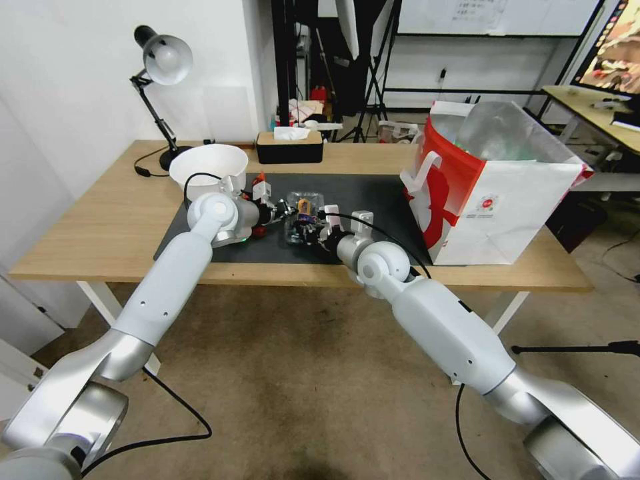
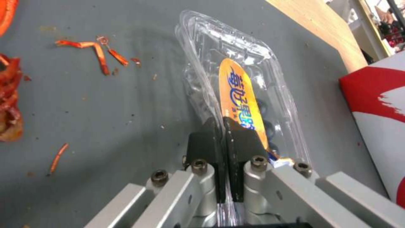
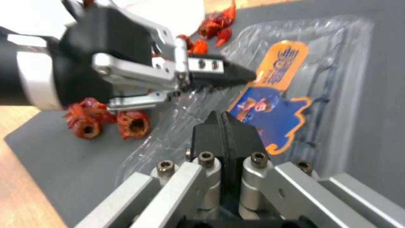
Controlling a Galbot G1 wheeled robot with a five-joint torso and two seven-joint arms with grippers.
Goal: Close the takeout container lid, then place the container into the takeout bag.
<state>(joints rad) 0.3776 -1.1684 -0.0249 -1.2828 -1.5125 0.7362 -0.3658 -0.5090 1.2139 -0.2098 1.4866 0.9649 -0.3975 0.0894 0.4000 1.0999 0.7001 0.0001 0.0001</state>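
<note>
Container (image 1: 303, 217) sits on the dark mat (image 1: 373, 193), left of the bag (image 1: 493, 193). My left gripper (image 2: 225, 122) pinches the lid (image 2: 236, 72) edge — my right gripper (image 3: 222, 117) is closed against the container's near side.

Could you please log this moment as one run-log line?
left pincer: shut on lid | right pincer: shut on takeout container | takeout bag: waiting beside

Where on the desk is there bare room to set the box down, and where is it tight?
Free: the dark mat between the takeout container and the takeout bag, and bare wood left of the white bowl. Crowded: mid-mat, where the left claw and right claw pinch the container beside red shell scraps.
</note>
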